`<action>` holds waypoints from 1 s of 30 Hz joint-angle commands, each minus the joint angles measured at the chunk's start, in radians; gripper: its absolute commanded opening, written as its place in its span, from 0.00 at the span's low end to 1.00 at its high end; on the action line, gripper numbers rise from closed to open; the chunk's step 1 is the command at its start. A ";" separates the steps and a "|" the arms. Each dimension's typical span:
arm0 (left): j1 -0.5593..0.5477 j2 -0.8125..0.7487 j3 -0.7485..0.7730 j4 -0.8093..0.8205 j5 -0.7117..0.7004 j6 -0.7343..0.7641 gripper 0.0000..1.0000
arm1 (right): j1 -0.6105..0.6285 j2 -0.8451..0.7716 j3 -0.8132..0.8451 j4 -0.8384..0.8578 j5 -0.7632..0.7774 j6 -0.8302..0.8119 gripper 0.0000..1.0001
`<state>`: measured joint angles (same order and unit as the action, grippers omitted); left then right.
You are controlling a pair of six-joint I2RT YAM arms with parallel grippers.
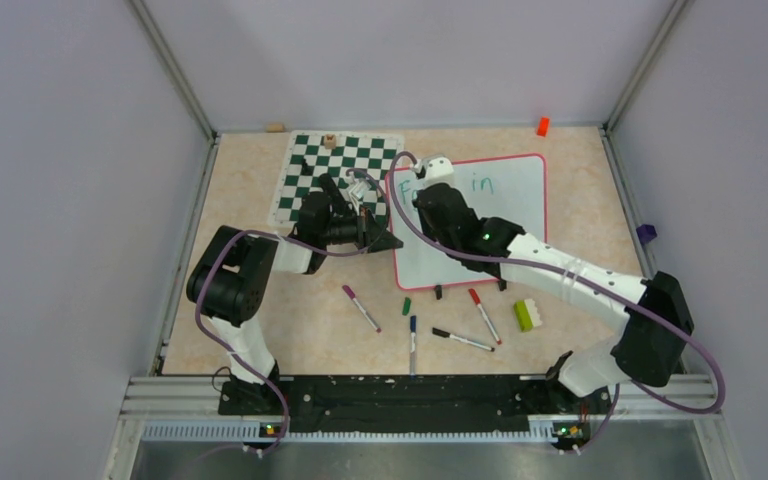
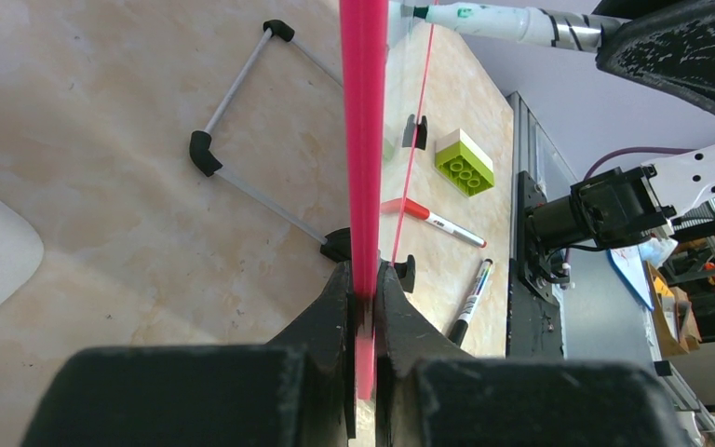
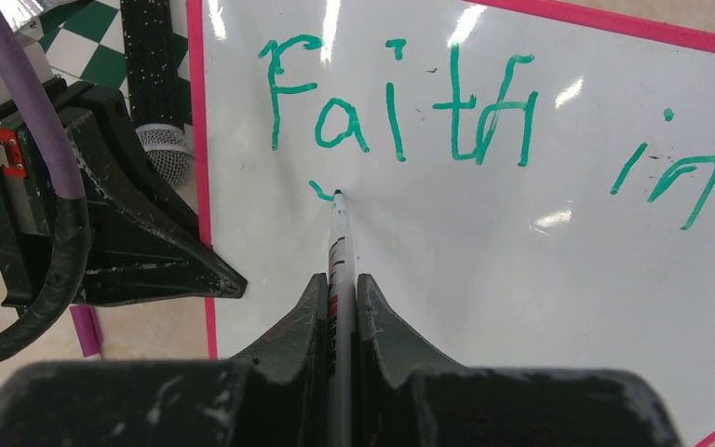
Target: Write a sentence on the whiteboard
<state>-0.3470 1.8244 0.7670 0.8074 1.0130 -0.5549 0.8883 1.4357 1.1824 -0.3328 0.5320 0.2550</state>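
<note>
**Whiteboard, partly lettered, held by the left arm**

**Item.** The whiteboard (image 1: 515, 215) is glossy white with a thin pink frame. It sits right of centre on the surface (image 1: 260, 300), and its upper left corner is just beside the chess mat (image 1: 345, 160).

**Left jaws.** We record the left jaws as pinched shut on the board's left frame edge. In the left wrist view the pink edge (image 2: 363, 140) rises straight out from between them.

**Right jaws.** These are closed on a marker (image 3: 339, 242), gripping its barrel, with the shaft pointing away from the wrist. The tip touches the board just below the "a" of the first word, beside a short teal stroke.

**Sentence** (image 3: 391, 121). The lettering is teal-green and handwritten. We read "Faith in" along the top line, and the short stroke at the marker tip sits below it.

**Loose on the surface, near side of the board.**
- a purple-capped marker (image 1: 361, 308)
- a green cap (image 1: 406, 306)
- a blue marker (image 1: 412, 340)
- a black marker (image 1: 462, 340)
- a red marker (image 1: 484, 316)
- a lime-green brick (image 1: 525, 315), just right of the red marker
- two black feet, which show at the board's near edge (image 1: 438, 292)

**Elsewhere on the surface.**
- a small wooden piece (image 1: 329, 141) on the mat's far edge
- an orange block (image 1: 542, 126) by the back wall
- a purple object (image 1: 646, 233) against the right wall

**Surface and room.** The surface is beige and marbled. Pale grey-lavender panels enclose it on three sides, with metal rails at the corners. A black rail (image 1: 390, 390) at the near edge carries both arm bases.
</note>
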 commanded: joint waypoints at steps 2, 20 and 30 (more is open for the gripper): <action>-0.017 -0.019 0.027 -0.016 -0.018 0.033 0.00 | -0.002 0.026 0.062 -0.001 0.050 -0.025 0.00; -0.020 -0.023 0.031 -0.030 -0.021 0.042 0.00 | -0.003 0.010 0.050 -0.021 0.023 -0.020 0.00; -0.022 -0.027 0.030 -0.034 -0.018 0.043 0.00 | -0.002 -0.031 -0.013 -0.076 -0.029 0.010 0.00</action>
<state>-0.3470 1.8240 0.7708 0.7902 1.0130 -0.5457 0.8875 1.4422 1.1961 -0.3676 0.5201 0.2440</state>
